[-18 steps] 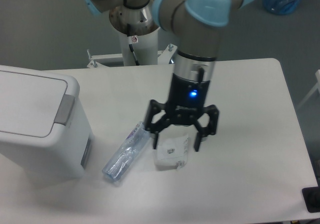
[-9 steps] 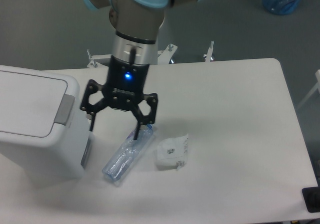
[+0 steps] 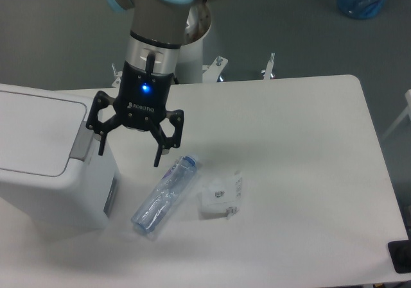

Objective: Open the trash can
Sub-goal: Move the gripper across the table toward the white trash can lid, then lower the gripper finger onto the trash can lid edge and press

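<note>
The bin [image 3: 48, 163] sits at the table's [image 3: 308, 172] left edge, lid down. The gripper [image 3: 128, 153] hangs just beside its right side, fingers spread wide, grasping nothing. A bottle [image 3: 164, 195] and a packet [image 3: 219, 195] lie nearby.

Clear plastic bottle [image 3: 164, 195] on its side beside a white packet [image 3: 220, 195] on white table [image 3: 308, 172].

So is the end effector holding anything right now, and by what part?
Nothing is held. The end effector is open and empty, beside the trash can, with the bottle lying untouched on the table.
</note>
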Available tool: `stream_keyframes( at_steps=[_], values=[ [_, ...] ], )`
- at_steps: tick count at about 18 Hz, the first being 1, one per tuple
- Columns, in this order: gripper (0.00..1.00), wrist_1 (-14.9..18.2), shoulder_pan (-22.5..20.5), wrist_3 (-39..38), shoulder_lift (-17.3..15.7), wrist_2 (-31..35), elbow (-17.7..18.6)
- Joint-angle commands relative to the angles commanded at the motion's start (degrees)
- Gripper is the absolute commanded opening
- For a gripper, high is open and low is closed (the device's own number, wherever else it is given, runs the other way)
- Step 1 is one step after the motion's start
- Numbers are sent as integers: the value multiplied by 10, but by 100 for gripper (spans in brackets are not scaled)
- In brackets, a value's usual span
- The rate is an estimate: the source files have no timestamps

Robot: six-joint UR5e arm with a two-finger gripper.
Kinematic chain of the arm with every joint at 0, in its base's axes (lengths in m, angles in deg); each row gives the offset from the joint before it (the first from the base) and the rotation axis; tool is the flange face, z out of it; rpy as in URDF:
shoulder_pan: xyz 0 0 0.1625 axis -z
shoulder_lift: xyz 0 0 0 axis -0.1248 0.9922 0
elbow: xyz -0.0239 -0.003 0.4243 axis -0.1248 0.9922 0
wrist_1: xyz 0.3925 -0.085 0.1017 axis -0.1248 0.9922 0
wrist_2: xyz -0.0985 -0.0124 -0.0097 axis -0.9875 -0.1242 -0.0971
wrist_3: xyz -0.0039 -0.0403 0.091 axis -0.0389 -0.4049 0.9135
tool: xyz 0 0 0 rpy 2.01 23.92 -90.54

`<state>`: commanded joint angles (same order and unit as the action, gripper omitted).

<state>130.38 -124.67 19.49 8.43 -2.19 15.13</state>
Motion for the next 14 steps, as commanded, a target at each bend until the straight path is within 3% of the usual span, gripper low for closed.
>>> stream_keyframes(
  at_steps=[10,14],
  values=[
    [100,1,14,-1,4,-2,3],
    [100,0,23,4,5,1,20]
  ],
)
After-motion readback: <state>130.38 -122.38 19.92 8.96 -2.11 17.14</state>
